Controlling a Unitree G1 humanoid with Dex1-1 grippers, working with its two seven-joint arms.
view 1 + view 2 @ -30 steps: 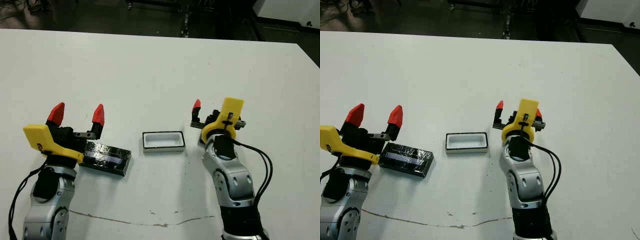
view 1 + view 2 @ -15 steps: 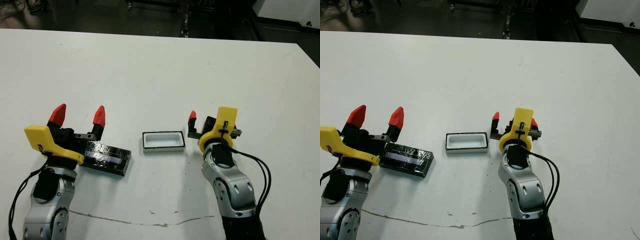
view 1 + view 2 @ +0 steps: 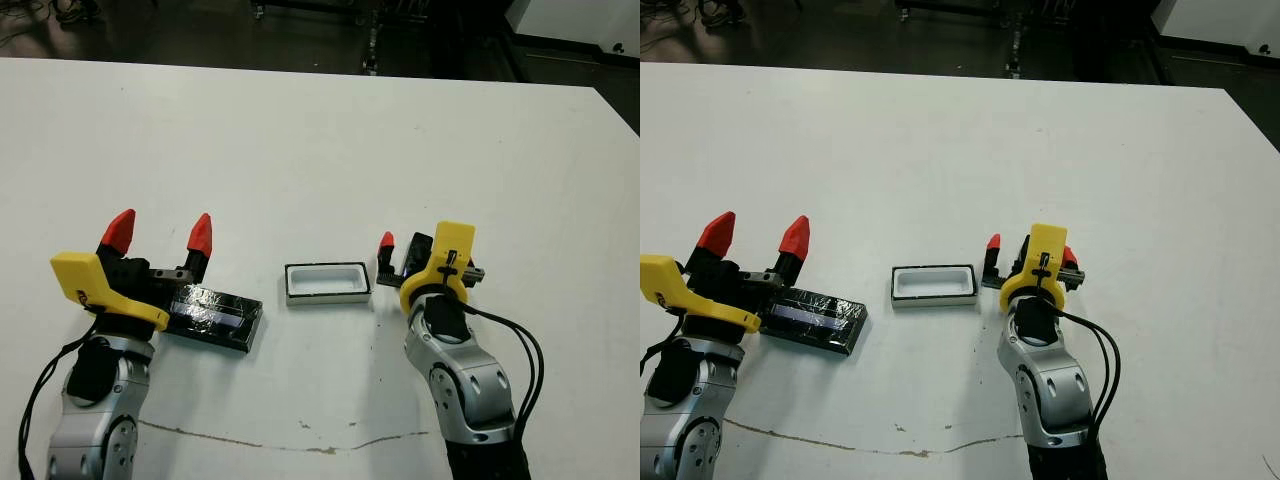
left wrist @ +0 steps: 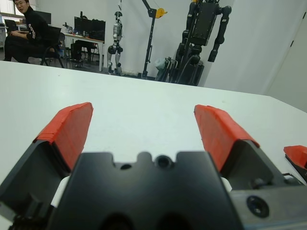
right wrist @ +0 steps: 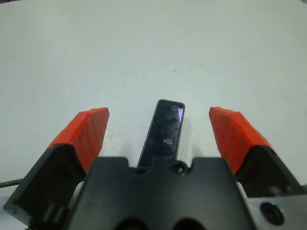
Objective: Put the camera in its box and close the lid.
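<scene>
Since a second ago my right gripper [image 5: 160, 136] has dropped toward me, fingers wide, straddling the slim glossy black camera [image 5: 165, 129] just right of the white-walled box [image 3: 327, 281]. My left gripper [image 3: 157, 240] waits wide above the crinkly black lid [image 3: 212, 314].

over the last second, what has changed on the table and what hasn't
The right end effector has drawn back toward the robot and slid a little toward the shallow white box with a dark rim; its open fingers now straddle the slim glossy black camera bar without gripping it. The left end effector, the box and the crinkly black lid stayed put.
</scene>
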